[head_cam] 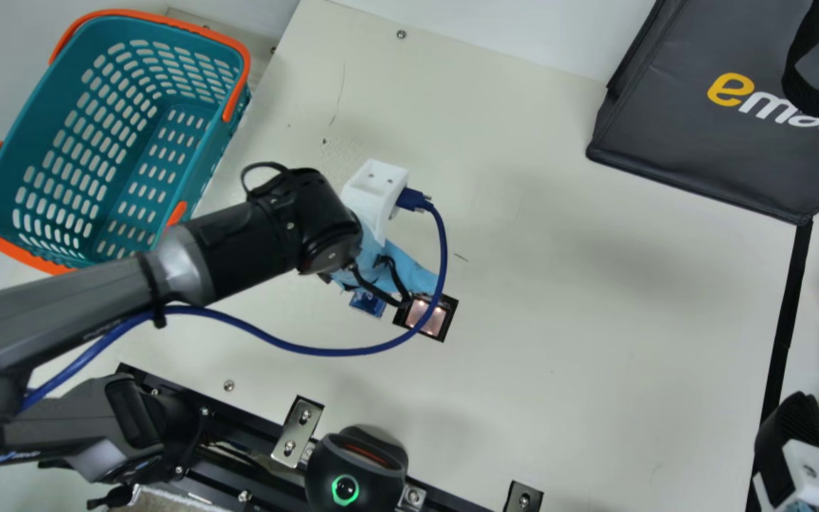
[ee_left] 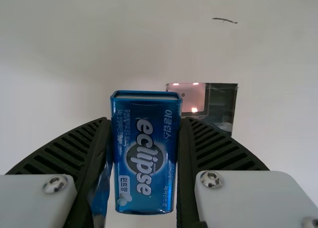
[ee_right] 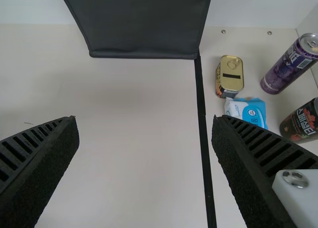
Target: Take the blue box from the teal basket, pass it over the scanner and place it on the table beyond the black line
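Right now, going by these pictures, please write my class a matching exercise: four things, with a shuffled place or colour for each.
1. Blue box
2. Basket
3. Purple can
4. Bag

A. Across the black line from the scanner
B. Dark, with a black strap
C. In the jaws of the left gripper
D. Teal, with orange handles

Pairs: 1-C, 2-D, 3-A, 4-B

Main: neck-high, wide, looking steeply down on table [head_cam: 594, 284]. Left wrist: close, facing down by scanner [head_cam: 427, 317], which main shares. Right wrist: farther back, slanting down toward dark bag [head_cam: 701, 135]; bag, black line [head_cam: 788, 313] shared with main.
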Controlling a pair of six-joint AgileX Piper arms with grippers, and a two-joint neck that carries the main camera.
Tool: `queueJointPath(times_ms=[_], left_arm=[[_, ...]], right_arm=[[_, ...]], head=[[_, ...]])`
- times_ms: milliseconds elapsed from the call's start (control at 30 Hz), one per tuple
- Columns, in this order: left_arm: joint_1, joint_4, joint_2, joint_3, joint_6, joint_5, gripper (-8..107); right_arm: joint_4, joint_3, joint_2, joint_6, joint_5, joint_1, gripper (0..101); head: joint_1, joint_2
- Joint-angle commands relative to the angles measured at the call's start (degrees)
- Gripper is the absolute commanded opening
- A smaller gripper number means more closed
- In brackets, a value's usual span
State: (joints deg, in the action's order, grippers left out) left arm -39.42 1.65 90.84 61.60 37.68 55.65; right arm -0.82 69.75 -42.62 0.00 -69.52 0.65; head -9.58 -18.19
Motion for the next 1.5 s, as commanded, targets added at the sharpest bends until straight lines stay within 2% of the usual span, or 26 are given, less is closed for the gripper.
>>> queueJointPath(times_ms=[0, 500, 1033, 1267, 1467], left_arm=[[-0.4, 0.33, 0.79, -0.04, 0.71, -0.69, -8], [-4.19, 2.05, 4.65, -2.3, 3.24, -7.74, -8], [-7.17, 1.18, 6.95, -2.29, 3.84, -10.3, -8], [-8.39, 0.12, 8.24, -0.89, 5.12, -10.26, -8], [-10.01, -0.48, 10.26, 2.6, 6.04, -9.35, -8]], right_arm=[[0.0, 0.0, 0.0, 0.0, 0.0, 0.0, 95], [0.0, 0.0, 0.0, 0.0, 0.0, 0.0, 95], [0.0, 0.0, 0.0, 0.0, 0.05, 0.0, 95], [0.0, 0.0, 0.0, 0.0, 0.05, 0.0, 95], [0.0, 0.0, 0.0, 0.0, 0.05, 0.0, 95]], head=[[1.66, -0.23], [1.66, -0.23], [1.66, -0.23], [1.66, -0.23], [1.66, -0.23]])
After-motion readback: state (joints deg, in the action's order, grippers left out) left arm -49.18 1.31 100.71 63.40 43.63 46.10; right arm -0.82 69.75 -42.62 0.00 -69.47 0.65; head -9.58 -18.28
